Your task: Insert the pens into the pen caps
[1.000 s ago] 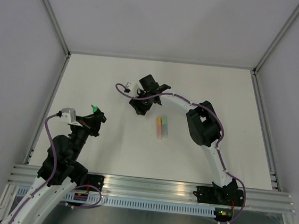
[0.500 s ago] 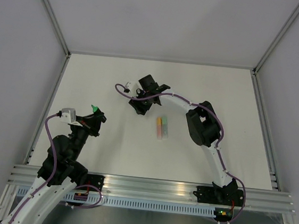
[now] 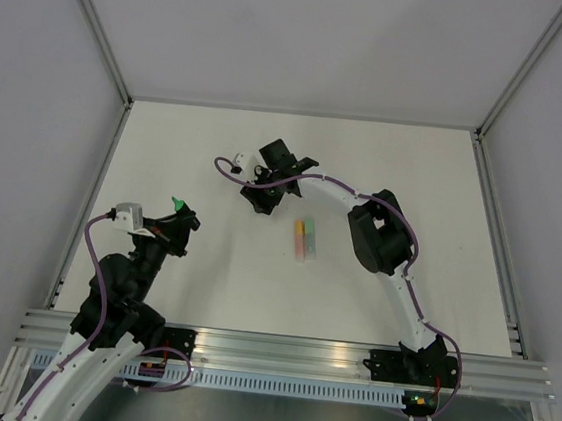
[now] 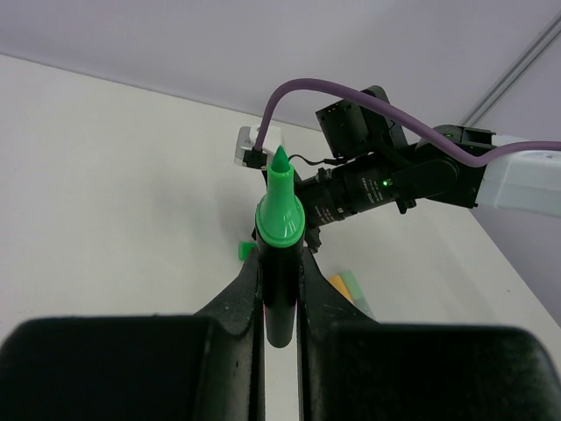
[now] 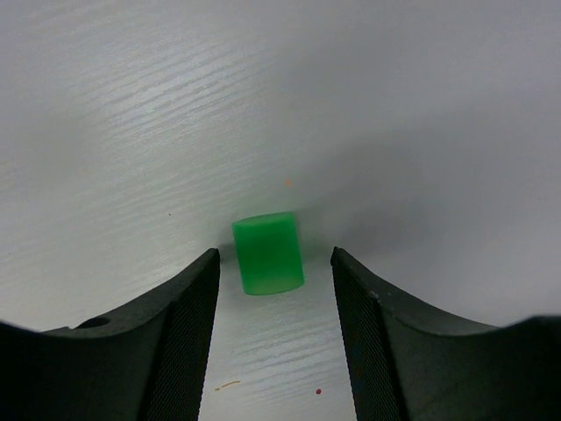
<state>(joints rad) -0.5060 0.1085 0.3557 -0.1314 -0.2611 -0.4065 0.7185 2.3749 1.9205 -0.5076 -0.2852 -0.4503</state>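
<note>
Left gripper (image 4: 279, 263): we see it clamped on the dark pen (image 4: 279, 219), green tip pointing up, at the table's (image 3: 417, 164) left side.
Right gripper (image 5: 273, 256): jaws apart, straddling a green cap (image 5: 267, 253) resting on the table, neither finger touching it.
Other pens: the orange pen (image 3: 299, 235) and mint pen (image 3: 307, 243) lie side by side mid-table.

The left arm (image 3: 112, 288) rises from the lower left of the top view, folded, its wrist angled toward the upper right. Its jaws are clamped on a green-tipped pen (image 4: 279, 232), whose tip sticks out beyond them. The right arm (image 3: 399, 283) sweeps up from the lower right, bends at the elbow and reaches left to the upper centre, its jaws parted and pointing down at the worktop (image 3: 203, 283).
</note>
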